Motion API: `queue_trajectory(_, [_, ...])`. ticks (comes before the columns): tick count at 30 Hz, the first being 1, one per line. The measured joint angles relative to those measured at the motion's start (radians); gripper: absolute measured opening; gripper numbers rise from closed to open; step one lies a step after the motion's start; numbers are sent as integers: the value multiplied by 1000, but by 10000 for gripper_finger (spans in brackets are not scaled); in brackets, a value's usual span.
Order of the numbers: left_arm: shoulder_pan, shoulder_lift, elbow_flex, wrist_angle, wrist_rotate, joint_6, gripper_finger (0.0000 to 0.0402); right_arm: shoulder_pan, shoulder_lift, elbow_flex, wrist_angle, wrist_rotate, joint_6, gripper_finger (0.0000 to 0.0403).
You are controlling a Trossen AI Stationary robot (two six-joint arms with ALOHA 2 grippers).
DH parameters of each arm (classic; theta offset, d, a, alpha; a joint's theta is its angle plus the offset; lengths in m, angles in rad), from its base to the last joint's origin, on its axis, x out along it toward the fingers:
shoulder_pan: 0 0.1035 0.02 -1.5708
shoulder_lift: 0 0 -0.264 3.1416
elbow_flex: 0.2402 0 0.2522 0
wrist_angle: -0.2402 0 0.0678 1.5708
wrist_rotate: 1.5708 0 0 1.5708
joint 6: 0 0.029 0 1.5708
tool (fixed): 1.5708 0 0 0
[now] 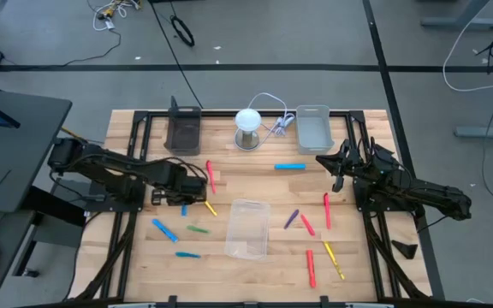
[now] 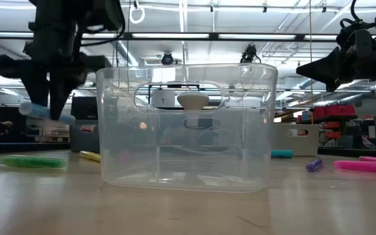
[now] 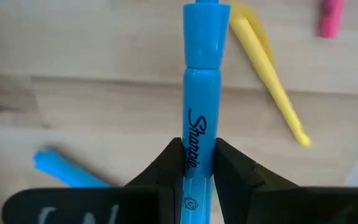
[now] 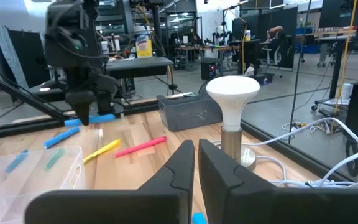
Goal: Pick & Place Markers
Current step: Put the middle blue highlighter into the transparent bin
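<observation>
— Where is the slim blue Sharpie marker (image 3: 201, 106) found?

— It is clamped between the fingers of the left gripper (image 3: 197, 163), lifted clear of the light wooden tabletop (image 1: 255, 274), left of the clear plastic rectangular tray (image 2: 185, 127). A yellow marker (image 3: 267, 81) is seen lying just beneath it.

— And the right gripper (image 4: 196, 163)?

— It is held raised at the table's right side, near the white bulb-shaped lamp (image 4: 232, 93), fingers pressed together on nothing.

A clear plastic rectangular tray (image 2: 185, 124) stands mid-surface. The left claw (image 2: 51, 108), raised above the surface's left side, grips a blue marker (image 2: 44, 112).
</observation>
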Motion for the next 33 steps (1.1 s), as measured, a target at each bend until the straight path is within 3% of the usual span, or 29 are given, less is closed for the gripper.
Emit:
queue_trajectory(8, [-129, 62, 113, -69, 15, -153, 68, 0, 0, 0, 0, 0, 0, 29])
queue_trajectory(14, [-180, 145, 264, -181, 21, -191, 68, 0, 0, 0, 0, 0, 0, 29])
queue_trajectory(22, [-221, 258, 478, -291, 11, -202, 68, 0, 0, 0, 0, 0, 0, 29])
queue_trajectory(33, [-224, 387, 671, -387, 8, -205, 68, 0, 0, 0, 0, 0, 0, 29])
